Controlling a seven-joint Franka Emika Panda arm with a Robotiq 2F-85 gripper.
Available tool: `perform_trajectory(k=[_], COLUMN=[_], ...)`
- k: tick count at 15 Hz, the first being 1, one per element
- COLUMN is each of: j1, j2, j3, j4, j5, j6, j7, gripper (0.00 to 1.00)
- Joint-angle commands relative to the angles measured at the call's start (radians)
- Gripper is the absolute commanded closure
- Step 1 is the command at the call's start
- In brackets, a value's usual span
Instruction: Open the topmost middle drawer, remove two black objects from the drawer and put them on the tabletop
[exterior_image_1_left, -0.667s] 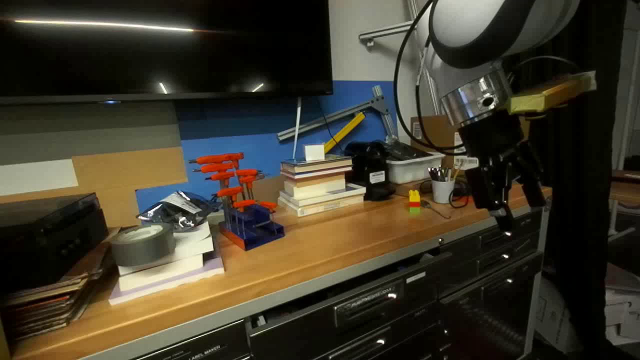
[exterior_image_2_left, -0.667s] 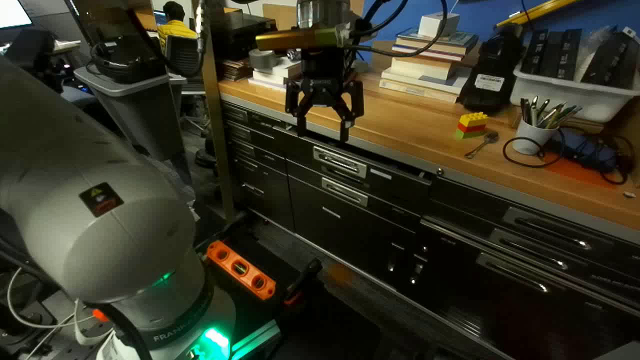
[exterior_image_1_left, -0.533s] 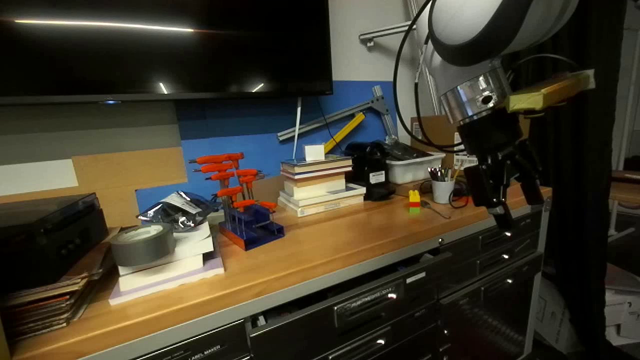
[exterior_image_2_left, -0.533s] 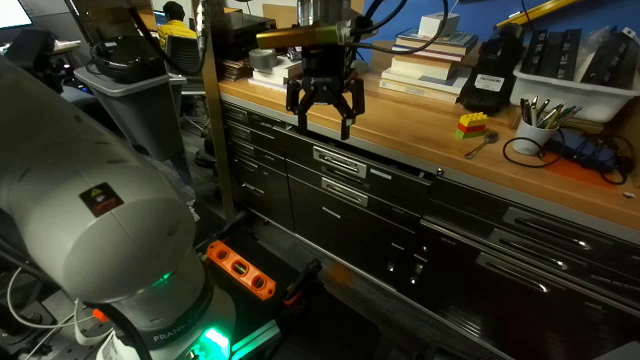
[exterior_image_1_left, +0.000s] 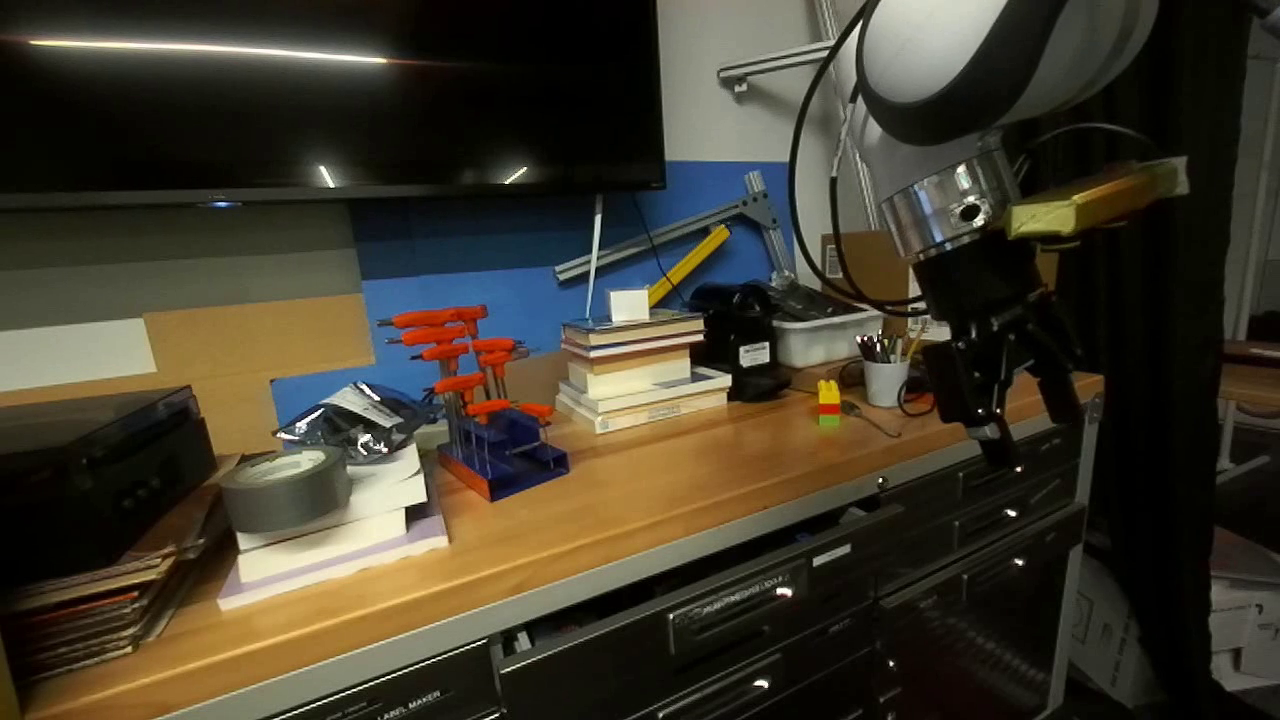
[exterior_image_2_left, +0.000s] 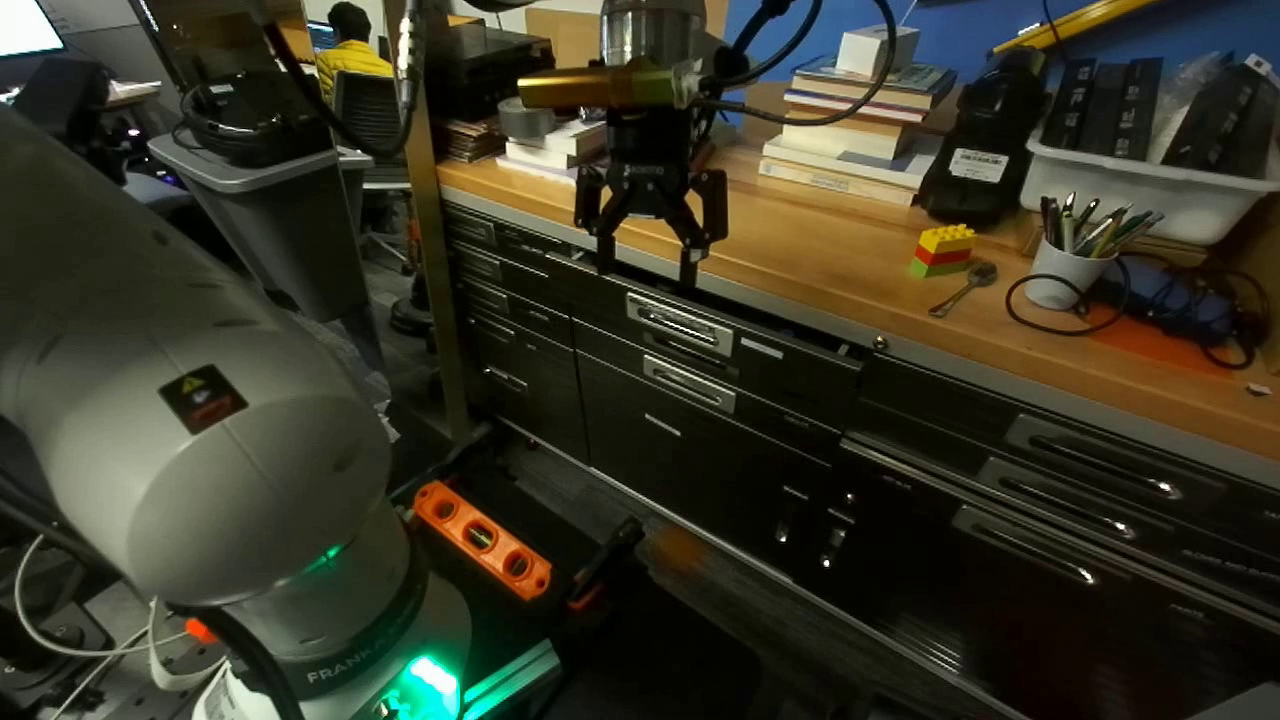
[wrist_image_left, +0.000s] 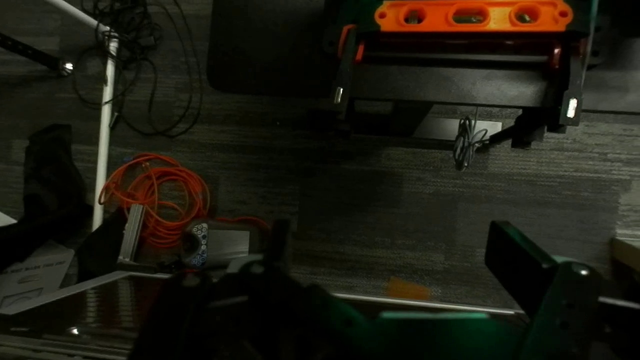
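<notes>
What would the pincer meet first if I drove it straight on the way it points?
Probably the floor, which shows beyond the open pincer in the wrist view. The way there looks free, though depth is unclear: I can't tell how narrowly it would clear the partly open topmost middle drawer.

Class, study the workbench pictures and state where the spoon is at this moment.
In an exterior view, the spoon lies on the tabletop in the right half of the picture, between the toy-brick stack and the white pen cup.
</notes>
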Motion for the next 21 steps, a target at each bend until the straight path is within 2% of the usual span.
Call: perform_trajectory(k=[1,7,12,16,21], j1=[0.005,0.004,0.023,0.063,0.147], j2=[0.052,0.155,0.206,0.251,0.331], j3=[-0.018,-0.008,-0.007,-0.007,0.010], j4=[0.001,-0.054,-0.150,-0.193,-0.154], j5=[0.094,0.286,0.503,0.765,1.184], j6=[0.086,0.321,0.556,0.750,0.984], j7=[0.084,0.291,0.361,0.320,0.218], gripper=[0.00,0.00,0.00,0.00,0.00])
